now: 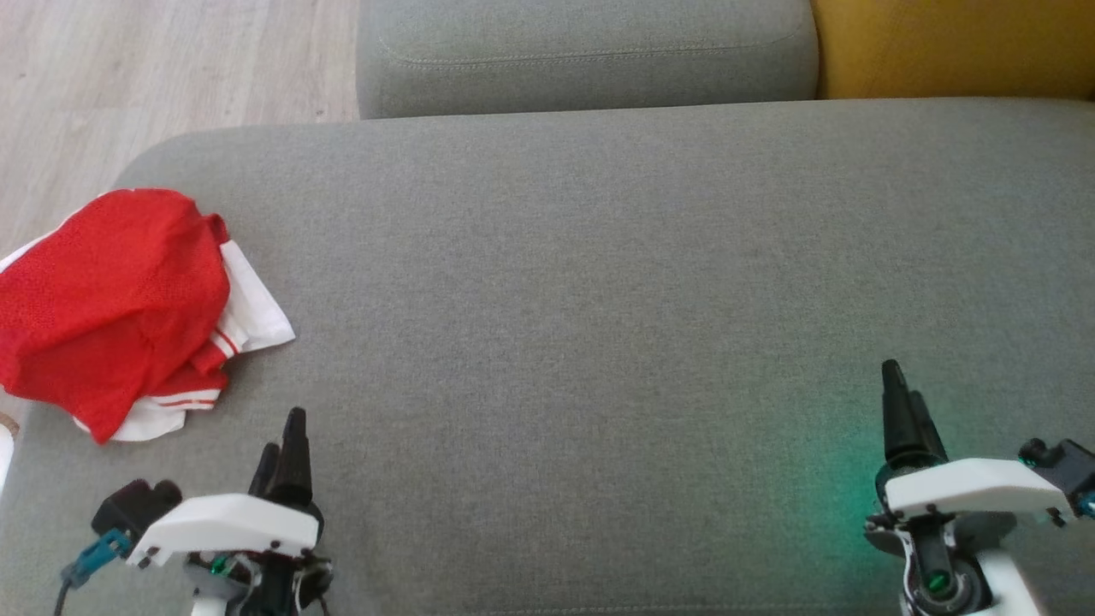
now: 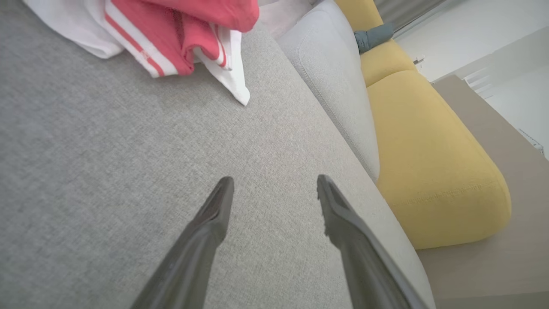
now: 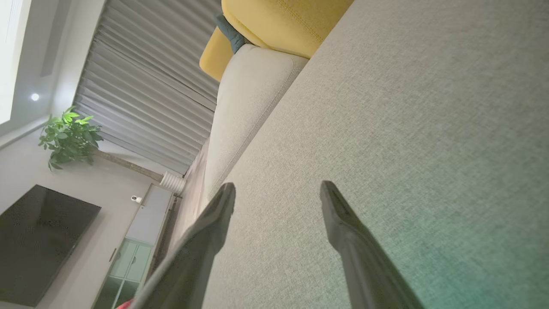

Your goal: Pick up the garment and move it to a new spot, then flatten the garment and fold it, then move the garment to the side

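Head view: crumpled garment (image 1: 111,299), axis unclear

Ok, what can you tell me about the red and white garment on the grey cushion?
The garment is a red, mesh-looking top with white panels edged in thin red stripes. It lies crumpled and bunched, neither flattened nor folded, at the left end of the grey seat cushion. Its left part seems to reach over the cushion's edge. It rests on the cushion. The open left hand is close by, not touching it.
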Available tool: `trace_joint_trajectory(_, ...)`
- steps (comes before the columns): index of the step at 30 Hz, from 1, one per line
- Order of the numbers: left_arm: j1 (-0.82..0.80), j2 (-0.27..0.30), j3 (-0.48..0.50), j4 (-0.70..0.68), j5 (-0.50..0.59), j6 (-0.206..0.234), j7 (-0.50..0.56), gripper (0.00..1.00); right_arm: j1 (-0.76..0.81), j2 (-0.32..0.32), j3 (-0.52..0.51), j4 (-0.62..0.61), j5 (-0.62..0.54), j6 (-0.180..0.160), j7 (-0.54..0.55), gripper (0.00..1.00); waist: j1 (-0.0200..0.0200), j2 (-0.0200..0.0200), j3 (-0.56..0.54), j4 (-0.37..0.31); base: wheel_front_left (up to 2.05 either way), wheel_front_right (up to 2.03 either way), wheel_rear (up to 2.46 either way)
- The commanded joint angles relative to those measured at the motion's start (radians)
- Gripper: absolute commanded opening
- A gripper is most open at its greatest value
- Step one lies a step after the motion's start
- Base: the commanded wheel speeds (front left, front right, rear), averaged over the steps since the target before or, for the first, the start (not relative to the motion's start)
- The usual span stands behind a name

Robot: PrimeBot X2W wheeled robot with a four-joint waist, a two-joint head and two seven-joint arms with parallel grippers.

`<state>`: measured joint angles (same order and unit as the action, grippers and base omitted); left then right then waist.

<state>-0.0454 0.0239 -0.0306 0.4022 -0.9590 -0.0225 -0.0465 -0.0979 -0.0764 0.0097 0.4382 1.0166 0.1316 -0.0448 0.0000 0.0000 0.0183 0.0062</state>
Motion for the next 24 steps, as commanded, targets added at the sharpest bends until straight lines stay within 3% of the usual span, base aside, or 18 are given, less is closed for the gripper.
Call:
trace_joint_trajectory(1, -0.056, 0.014, 0.004, -0.024, 0.039, 0.009, -0.014, 1.0, -0.057, -0.02, 0.017, -0.022, -0.039, 0.0, -0.014, 1.0, 0.0, 0.0, -0.001, 0.0, 0.0, 0.0, 0.0)
trace_joint_trajectory(24, -0.075, 0.019, -0.031, -0.024, 0.374, 0.107, -0.084, 1.0, -0.096, -0.035, 0.051, 0.048, -0.363, -0.001, -0.085, 1.0, 0.0, 0.0, 0.014, -0.003, 0.0, 0.0, 0.0)
